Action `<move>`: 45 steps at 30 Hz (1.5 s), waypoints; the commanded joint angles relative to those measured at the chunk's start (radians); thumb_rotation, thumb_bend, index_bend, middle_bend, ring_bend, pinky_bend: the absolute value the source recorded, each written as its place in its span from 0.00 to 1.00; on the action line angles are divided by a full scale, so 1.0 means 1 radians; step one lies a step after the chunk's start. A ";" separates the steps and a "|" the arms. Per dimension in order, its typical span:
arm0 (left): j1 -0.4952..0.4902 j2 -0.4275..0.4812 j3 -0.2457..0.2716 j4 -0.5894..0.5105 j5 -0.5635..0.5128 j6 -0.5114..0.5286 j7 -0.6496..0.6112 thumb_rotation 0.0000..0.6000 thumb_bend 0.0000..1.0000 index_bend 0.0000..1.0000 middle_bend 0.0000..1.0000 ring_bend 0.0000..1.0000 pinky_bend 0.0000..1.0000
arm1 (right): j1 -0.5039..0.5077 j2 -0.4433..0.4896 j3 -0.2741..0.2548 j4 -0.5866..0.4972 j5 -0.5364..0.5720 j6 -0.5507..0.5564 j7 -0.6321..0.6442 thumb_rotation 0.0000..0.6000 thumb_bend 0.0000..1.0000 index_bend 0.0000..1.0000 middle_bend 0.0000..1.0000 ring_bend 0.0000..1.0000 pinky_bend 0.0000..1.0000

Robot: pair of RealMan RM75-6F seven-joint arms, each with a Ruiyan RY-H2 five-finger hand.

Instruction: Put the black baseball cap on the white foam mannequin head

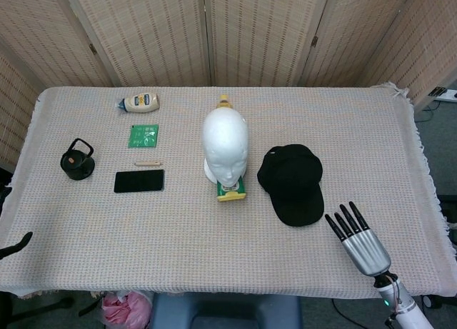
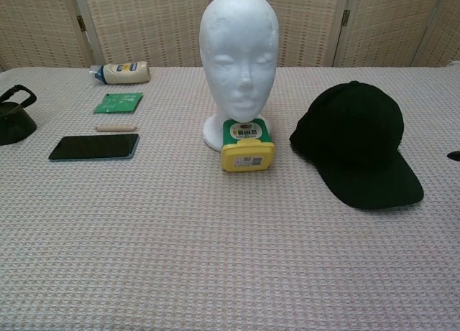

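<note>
Right hand (image 1: 363,242) is over the table's near right corner area in the head view, palm down, fingers (image 1: 343,220) straight and spread a bit, pointing up and slightly left toward the far side, holding nothing. Its wrist and forearm run off toward the bottom right past the near edge. In the chest view only a dark fingertip pokes in at the right edge. Left hand (image 1: 16,245) is barely there, just a dark sliver at the near left edge, so no telling its pose.
</note>
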 commanded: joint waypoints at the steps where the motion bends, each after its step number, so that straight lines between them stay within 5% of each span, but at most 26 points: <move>1: 0.004 0.021 -0.008 0.013 -0.004 -0.004 -0.043 1.00 0.25 0.10 0.00 0.01 0.18 | 0.016 -0.045 -0.017 0.059 -0.013 -0.009 -0.010 1.00 0.23 0.17 0.27 0.12 0.08; 13: 0.002 0.044 -0.009 0.049 -0.009 -0.029 -0.112 1.00 0.25 0.10 0.00 0.01 0.18 | 0.041 -0.216 0.000 0.264 0.033 0.020 0.136 1.00 0.23 0.23 0.31 0.17 0.33; 29: 0.009 0.045 -0.006 0.054 0.000 -0.015 -0.109 1.00 0.25 0.11 0.00 0.01 0.18 | 0.103 -0.356 0.005 0.453 0.085 -0.009 0.195 1.00 0.23 0.23 0.30 0.17 0.33; 45: 0.024 0.057 -0.005 0.087 0.000 -0.006 -0.157 1.00 0.25 0.11 0.00 0.01 0.18 | 0.144 -0.408 -0.019 0.515 0.102 -0.042 0.155 1.00 0.24 0.23 0.30 0.17 0.33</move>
